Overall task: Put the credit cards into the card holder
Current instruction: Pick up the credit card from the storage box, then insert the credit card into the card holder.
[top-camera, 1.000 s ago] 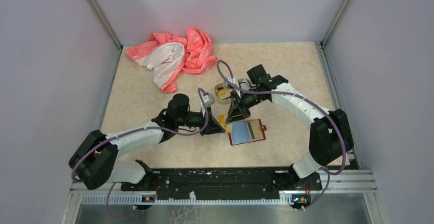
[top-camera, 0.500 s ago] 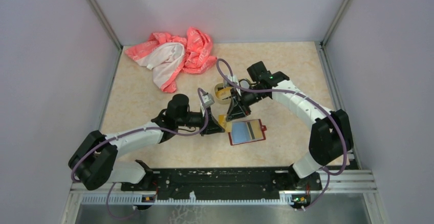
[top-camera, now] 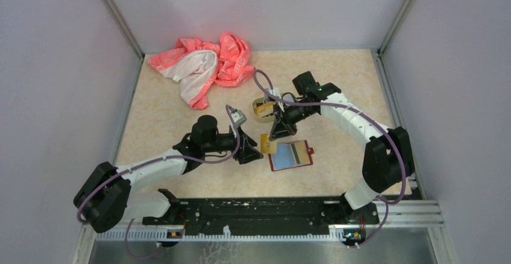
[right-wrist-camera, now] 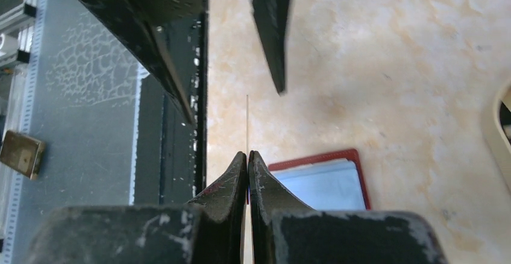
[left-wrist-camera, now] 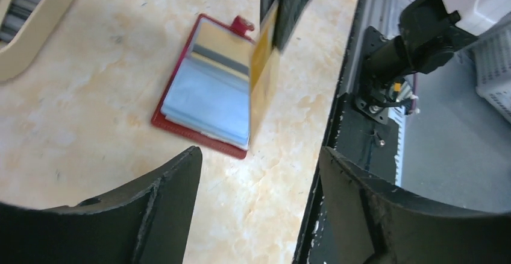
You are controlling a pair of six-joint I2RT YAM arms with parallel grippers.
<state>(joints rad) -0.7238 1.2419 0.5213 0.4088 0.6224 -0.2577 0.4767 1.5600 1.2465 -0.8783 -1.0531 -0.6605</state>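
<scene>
The right gripper (right-wrist-camera: 247, 154) is clamped shut on a yellow card (left-wrist-camera: 264, 83), pinching it by one edge so the card stands on edge in the air, its flat faces vertical. In the right wrist view the card shows only as a thin line running straight out from between the closed fingertips. The left gripper (top-camera: 250, 150) faces it from the other side with its jaws spread wide and nothing between them; the free end of the card lies just ahead of that gap, touching neither finger. The card holder (left-wrist-camera: 194, 135) lies open and flat on the table (top-camera: 337, 83), inner pockets up, directly below and just beside the raised card, between the two grippers and a little nearer the right one. The card hangs above the holder's near edge; whether it touches the holder cannot be told. A tan tin tray (left-wrist-camera: 36, 35) sits just beyond the holder, and a pink cloth (top-camera: 211, 65) lies well apart.
</scene>
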